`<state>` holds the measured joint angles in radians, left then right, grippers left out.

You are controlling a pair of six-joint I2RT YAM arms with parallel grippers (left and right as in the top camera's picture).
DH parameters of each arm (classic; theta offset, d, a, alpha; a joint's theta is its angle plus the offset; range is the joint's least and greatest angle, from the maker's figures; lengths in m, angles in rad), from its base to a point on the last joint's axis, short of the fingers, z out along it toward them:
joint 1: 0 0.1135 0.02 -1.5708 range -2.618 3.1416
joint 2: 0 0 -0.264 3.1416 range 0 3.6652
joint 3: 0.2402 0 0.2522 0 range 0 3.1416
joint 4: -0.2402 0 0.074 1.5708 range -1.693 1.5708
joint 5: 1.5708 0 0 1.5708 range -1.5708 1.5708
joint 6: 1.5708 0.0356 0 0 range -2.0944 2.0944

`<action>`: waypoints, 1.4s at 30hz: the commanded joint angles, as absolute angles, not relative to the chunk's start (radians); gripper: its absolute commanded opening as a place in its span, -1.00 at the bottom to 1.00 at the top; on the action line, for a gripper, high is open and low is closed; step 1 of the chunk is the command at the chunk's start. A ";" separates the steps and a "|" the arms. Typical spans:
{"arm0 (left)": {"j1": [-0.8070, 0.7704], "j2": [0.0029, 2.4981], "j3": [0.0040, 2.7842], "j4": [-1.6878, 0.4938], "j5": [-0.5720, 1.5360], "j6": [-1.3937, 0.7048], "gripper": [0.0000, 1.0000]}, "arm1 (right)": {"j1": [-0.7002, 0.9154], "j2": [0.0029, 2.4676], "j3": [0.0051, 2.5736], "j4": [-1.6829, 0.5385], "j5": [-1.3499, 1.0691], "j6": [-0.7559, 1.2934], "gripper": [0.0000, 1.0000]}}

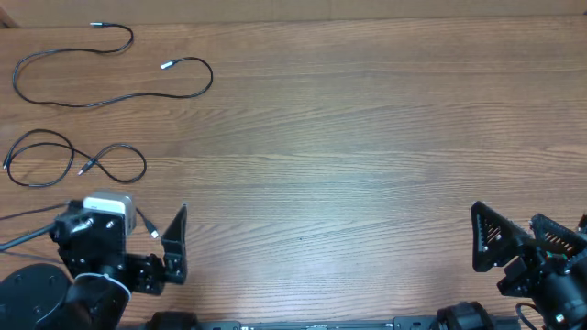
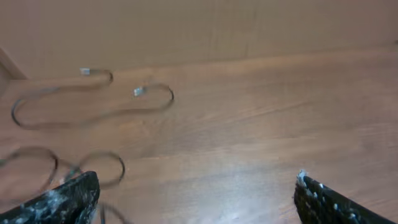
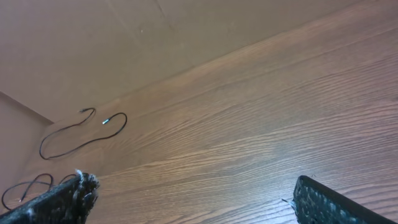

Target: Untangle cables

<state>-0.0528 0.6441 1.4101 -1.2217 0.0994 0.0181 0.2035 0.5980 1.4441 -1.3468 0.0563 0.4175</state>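
Though the overhead view takes in the whole brown wood-grain tabletop (image 1: pixel 367 137), parts of both arms escape it. The right gripper (image 3: pixel 191 182) is cut off by the right and near edges of the picture. One finger of the left gripper (image 2: pixel 198 180) shows as a black wedge, the other sits somewhere under the white camera block (image 1: pixel 105 206) on the wrist.

From the wrist cameras both pairs of fingers (image 2: pixel 68 199) stand spread wide, nothing between them, only wood showing in the gap.

Three cables lie at the far left, one partly under the left arm. The long thin black cable with silver plug ends (image 1: pixel 119 103) sprawls in an open curve near the far left corner, close to the far edge. The shorter thin black cable coiled in two loops (image 1: pixel 71 158) lies nearer, just beyond the left arm and apart from the first cable. Its strands cross over one another; whether they are knotted I cannot tell.

The left wrist picture is blurred, and its left finger hides part of the looped cable. The right wrist view catches that cable only at its lower left corner, half behind a finger.

A broad stretch of bare wood runs from the cables across the middle to the right side.
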 commanded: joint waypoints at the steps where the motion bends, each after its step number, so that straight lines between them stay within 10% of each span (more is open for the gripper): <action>1: -0.060 0.641 1.407 -1.266 0.090 0.004 0.99 | 0.207 0.600 1.459 -1.342 0.066 0.411 1.00; 27: -0.059 0.641 1.407 -1.463 0.089 0.004 0.99 | 0.144 0.540 1.452 -1.427 0.124 0.409 1.00; 42: -0.060 0.641 1.407 -1.463 0.089 0.004 0.99 | 0.037 0.199 0.823 -0.854 0.091 0.252 1.00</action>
